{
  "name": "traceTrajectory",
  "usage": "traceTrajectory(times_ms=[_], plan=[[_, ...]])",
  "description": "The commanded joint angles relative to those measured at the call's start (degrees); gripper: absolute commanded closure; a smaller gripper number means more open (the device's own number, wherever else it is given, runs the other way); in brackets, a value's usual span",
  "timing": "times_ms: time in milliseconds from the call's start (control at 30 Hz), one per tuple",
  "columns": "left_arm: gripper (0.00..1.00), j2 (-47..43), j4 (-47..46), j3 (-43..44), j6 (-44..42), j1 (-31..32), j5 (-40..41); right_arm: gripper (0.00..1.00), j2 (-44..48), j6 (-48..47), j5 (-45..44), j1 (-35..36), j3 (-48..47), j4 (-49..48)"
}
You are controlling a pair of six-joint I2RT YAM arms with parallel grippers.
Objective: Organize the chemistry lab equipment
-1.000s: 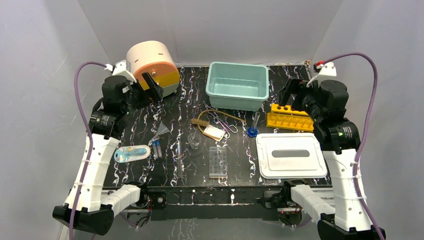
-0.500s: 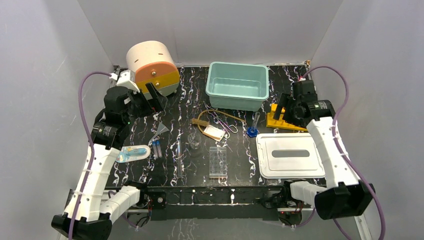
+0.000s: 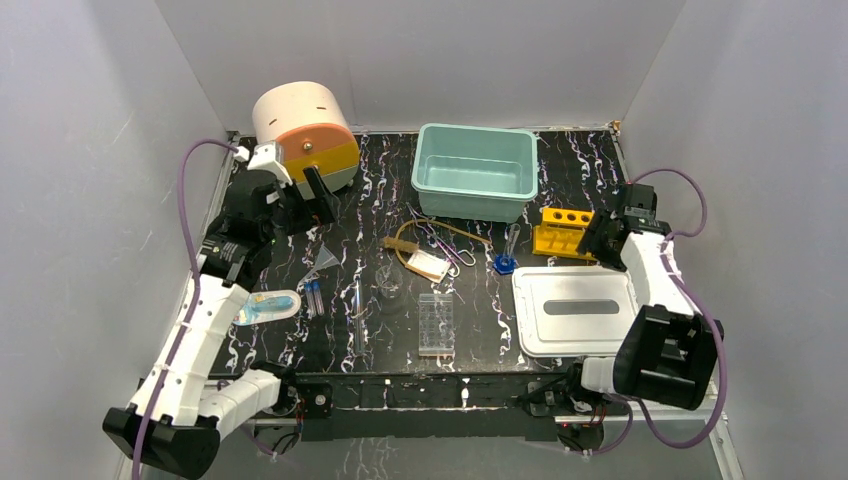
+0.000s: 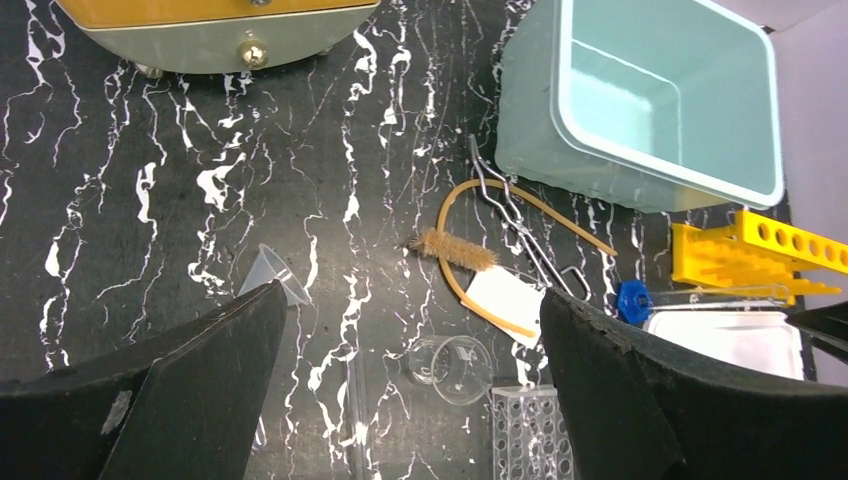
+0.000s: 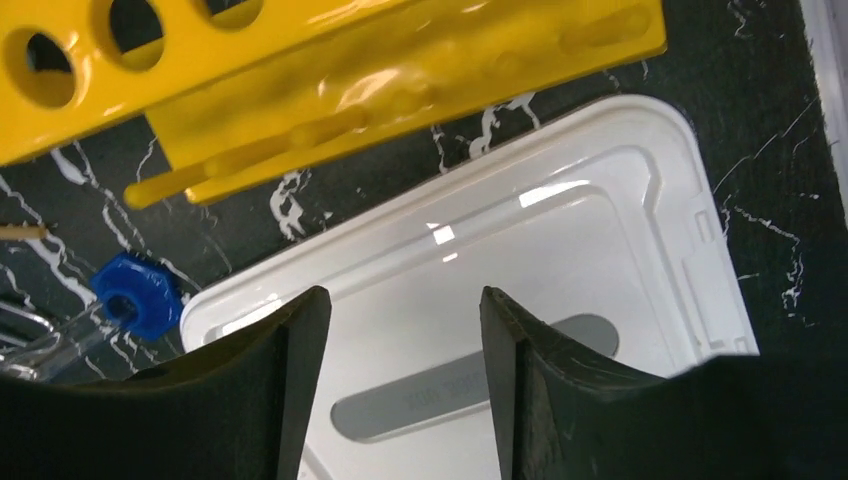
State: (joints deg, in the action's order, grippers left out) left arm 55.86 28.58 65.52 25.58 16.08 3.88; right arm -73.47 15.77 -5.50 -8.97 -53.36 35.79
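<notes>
The left gripper hung empty above the table, fingers spread wide. Nearest, a little beaker showed in the gap between them, the clear funnel just beside one fingertip. Beyond the tips lay the tan-looped tag, then the metal tongs, their long axis running away from the fingers toward the teal bin. The right gripper, fingers partly apart and empty, hovered over a white lid, the blue-footed cylinder off to its left. The left arm looked the nearer one to most loose items.
</notes>
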Motion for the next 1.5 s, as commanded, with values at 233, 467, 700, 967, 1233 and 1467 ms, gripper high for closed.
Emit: traceTrajectory(times_ms=[233, 467, 700, 967, 1233, 1467], plan=[[0.02, 10.3, -1.9, 9.8, -0.3, 0.4, 4.9, 0.48, -12.0, -7.9, 3.0, -2.7, -4.3, -12.5], [0.02, 12.7, -3.9, 11.0, -0.8, 0.4, 5.9, 0.48, -16.4, -9.6, 6.9, -2.7, -4.1, -21.2], [0.02, 13.7, -5.6, 9.9, 0.2, 0.3, 6.9, 0.48, -20.7, -10.7, 6.5, -2.8, -7.4, -22.7], [0.02, 15.2, -5.2, 10.5, 0.9, 0.3, 6.2, 0.48, -22.6, -12.5, -3.1, -2.7, -9.0, -24.4], [0.02, 15.6, -5.1, 8.7, 2.9, 0.3, 5.0, 0.43, -17.6, -8.0, 0.7, -1.8, -11.8, -17.6], [0.02, 16.2, -5.6, 4.9, 6.4, 0.3, 1.7, 0.34, -6.9, -3.7, 1.1, 0.1, -13.2, -6.5]])
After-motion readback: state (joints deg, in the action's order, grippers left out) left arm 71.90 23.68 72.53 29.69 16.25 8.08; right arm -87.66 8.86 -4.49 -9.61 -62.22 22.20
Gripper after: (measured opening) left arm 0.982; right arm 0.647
